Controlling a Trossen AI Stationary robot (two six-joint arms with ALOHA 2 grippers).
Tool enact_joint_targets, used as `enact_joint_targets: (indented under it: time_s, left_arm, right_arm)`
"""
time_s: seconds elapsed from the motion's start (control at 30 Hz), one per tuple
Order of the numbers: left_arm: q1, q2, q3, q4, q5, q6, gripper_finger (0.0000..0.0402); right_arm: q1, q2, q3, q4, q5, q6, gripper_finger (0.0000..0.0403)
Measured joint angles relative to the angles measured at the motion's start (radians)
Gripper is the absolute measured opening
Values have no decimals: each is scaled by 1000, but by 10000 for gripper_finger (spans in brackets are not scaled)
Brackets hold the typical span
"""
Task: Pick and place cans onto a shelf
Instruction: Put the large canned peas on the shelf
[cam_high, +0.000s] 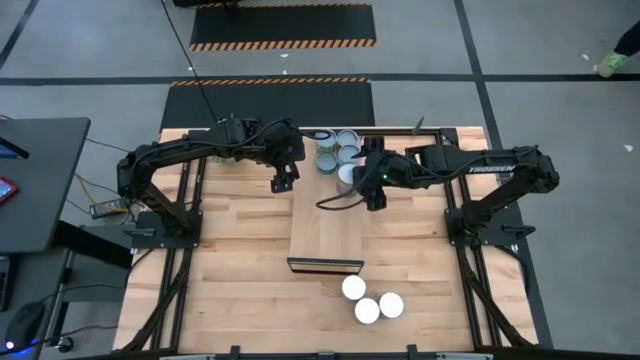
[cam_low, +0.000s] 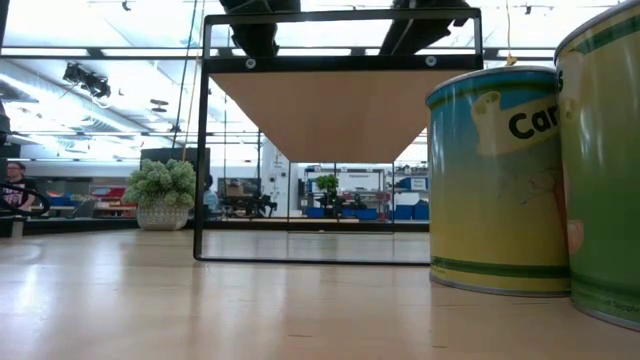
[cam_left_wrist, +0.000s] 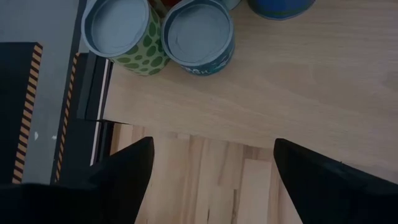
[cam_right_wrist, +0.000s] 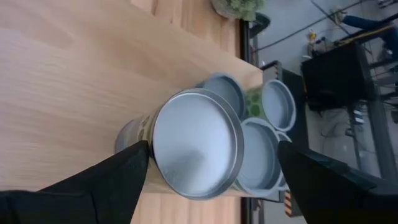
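Observation:
The shelf (cam_high: 330, 225) is a light-wood plank raised on a black frame; the low view shows its underside (cam_low: 340, 110). Several grey-topped cans (cam_high: 337, 148) stand clustered at its far end. One more grey-topped can (cam_right_wrist: 196, 143) stands on the shelf just in front of them. My right gripper (cam_right_wrist: 212, 149) is open, with one finger on either side of this can; it also shows in the high view (cam_high: 362, 185). My left gripper (cam_high: 283, 183) is open and empty above the shelf's left edge (cam_left_wrist: 186, 127). Three white-topped cans (cam_high: 370, 302) stand on the tabletop near the front.
In the low view, two of the front cans (cam_low: 495, 180) stand close to the camera at the right. A green plant ball in a pot (cam_low: 160, 190) stands at the far left of the table. The shelf's near half (cam_high: 328, 245) is bare wood.

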Motion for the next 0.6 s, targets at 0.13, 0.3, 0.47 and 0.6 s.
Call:
enact_joint_targets:
  time_s: [0.13,0.3,0.47,0.6]
  left_arm:
    - [0,0,0,-3,0,0,337]
    - [-3,0,0,-12,0,-1,337]
    - [-3,0,0,-17,1,0,337]
    - [-3,0,0,-17,1,0,337]
  right_arm:
    - [5,-2,0,11,-16,14,364]
    - [44,-20,0,20,-42,66,364]
    - [92,-45,0,6,-42,132,364]
    - [113,-64,0,-80,-49,215,364]
